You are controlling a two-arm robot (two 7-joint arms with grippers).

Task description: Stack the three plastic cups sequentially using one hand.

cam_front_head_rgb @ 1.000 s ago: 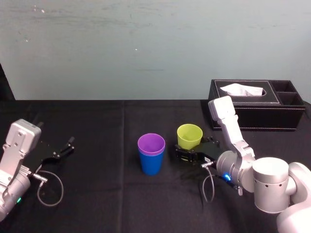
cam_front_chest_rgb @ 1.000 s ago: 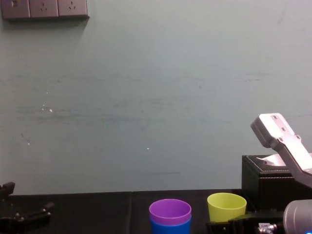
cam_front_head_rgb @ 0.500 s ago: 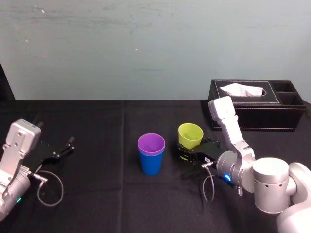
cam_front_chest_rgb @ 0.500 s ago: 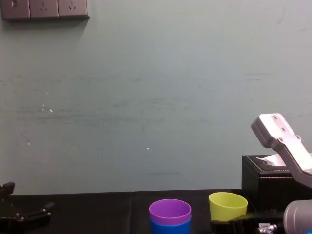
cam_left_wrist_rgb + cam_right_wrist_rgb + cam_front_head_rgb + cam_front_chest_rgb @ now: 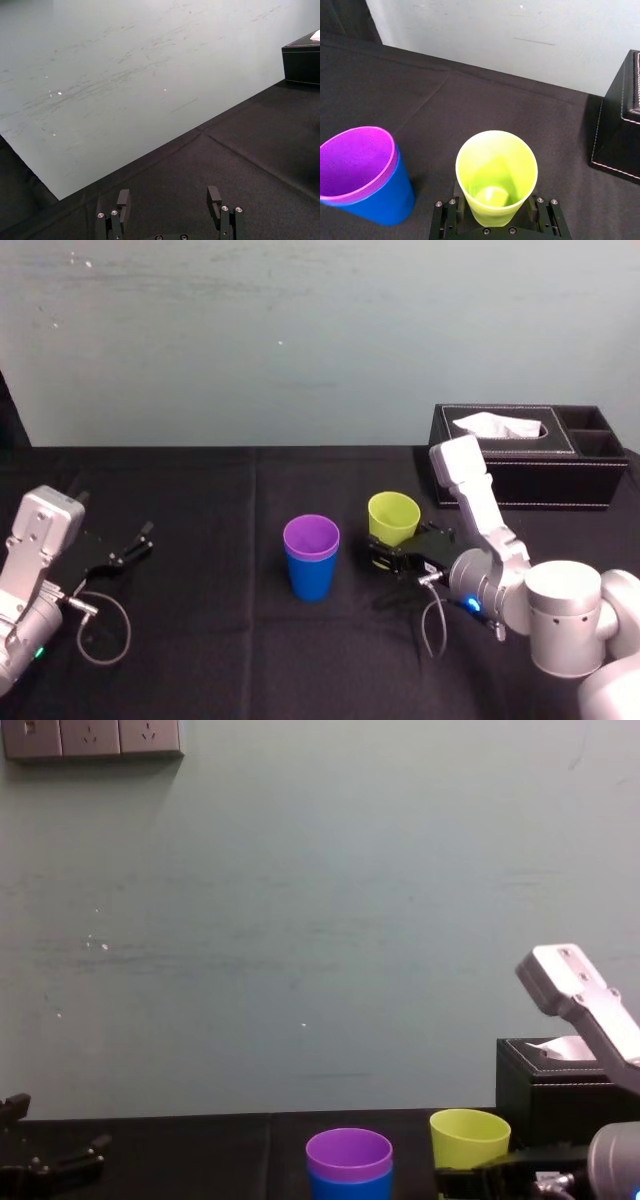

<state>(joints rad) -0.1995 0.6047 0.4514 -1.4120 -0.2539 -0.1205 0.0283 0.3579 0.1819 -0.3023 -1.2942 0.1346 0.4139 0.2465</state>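
1. Grip: the right gripper [image 5: 392,552], just right of centre in the head view, has its jaws drawn narrow onto the lower wall of the yellow-green cup [image 5: 392,517]. In the right wrist view, one of its fingers [image 5: 446,214] sits on each side of the cup's base.
2. That cup is upright, mouth up and empty. A shadow lies on the black table [image 5: 200,500] beneath it, so it is probably just clear of the surface, though I cannot be sure.
3. The purple cup [image 5: 311,537] is already nested in the blue cup [image 5: 311,578], upright at the centre of the head view. Two of the three are stacked, and only the held cup is left.
4. The pair lies to the left of the held cup in the frame, near it but apart. In the chest view the yellow-green rim is only a little higher than the purple rim.
5. The coming move should therefore lift first, cross leftward over the purple mouth, then lower with the cup's axis vertical. Crossing too low could knock the pair over.
6. The left gripper [image 5: 125,548] rests at the left edge of the head view, its jaws spread wide, well away from the cups.
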